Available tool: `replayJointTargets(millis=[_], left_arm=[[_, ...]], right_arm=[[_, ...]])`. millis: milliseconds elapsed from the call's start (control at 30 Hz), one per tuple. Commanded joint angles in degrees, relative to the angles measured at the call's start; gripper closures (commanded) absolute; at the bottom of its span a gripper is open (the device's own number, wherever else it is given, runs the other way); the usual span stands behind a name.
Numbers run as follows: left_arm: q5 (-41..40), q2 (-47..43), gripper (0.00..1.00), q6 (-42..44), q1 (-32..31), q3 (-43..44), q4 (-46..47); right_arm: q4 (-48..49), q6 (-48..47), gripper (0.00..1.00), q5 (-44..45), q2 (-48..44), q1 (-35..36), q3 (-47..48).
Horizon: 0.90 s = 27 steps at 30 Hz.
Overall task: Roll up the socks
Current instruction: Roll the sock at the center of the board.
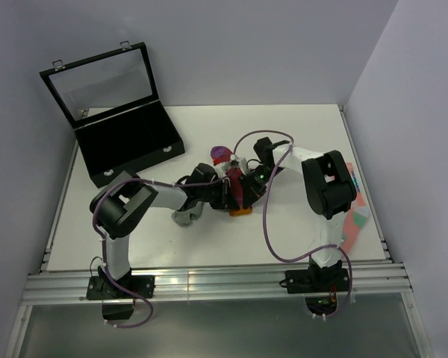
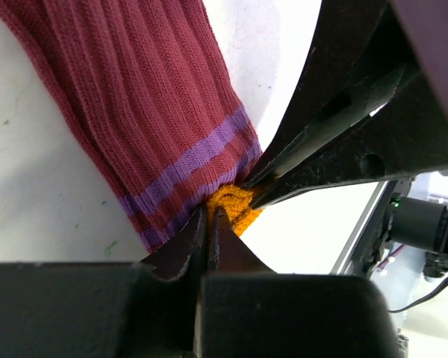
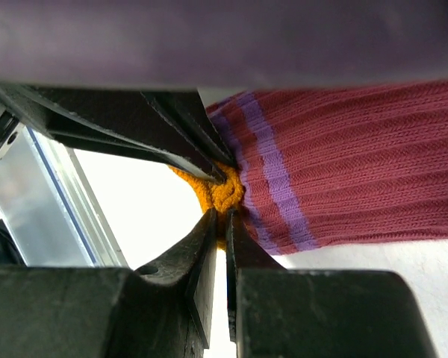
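The magenta-red sock (image 1: 236,192) lies stretched out at the centre of the table (image 1: 299,134). Its soft ribbed knit looks light and limp, likely to sag and unroll unless held at the thicker orange toe (image 2: 231,203). There the left gripper (image 2: 209,218) and right gripper (image 3: 222,216) both pinch it, jaws pressed together. At eight o'clock, the grey sock (image 1: 185,217) is half hidden under the left arm (image 1: 160,195). How far any roll has got is hard to make out.

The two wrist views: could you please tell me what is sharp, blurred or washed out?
Left wrist: the ribbing of the magenta-red sock is crisp, the left gripper, close up, is a soft dark mass, and the table beside it is blown out white. Right wrist: the ribs are sharp too, a blurred purple band fills the top edge, and the table is overexposed.
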Motion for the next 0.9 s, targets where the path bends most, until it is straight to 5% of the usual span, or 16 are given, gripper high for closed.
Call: replayJointTargets(millis=[0, 467, 867], left_arm=[[-5.67, 2.44, 1.0, 5.01, -1.47, 1.33, -8.35], [-5.84, 7.63, 1.0, -8.61, -1.55, 9.51, -27.25], [-5.94, 7.45, 1.0, -8.27, -1.38, 15.48, -39.81]], right_arm=[[0.35, 10.79, 0.97, 11.64, 3.23, -4.58, -0.3], [7.55, 10.17, 0.51, 14.01, -10.21, -5.55, -6.98], [8.78, 4.81, 0.51, 10.94, -19.78, -8.01, -10.4]])
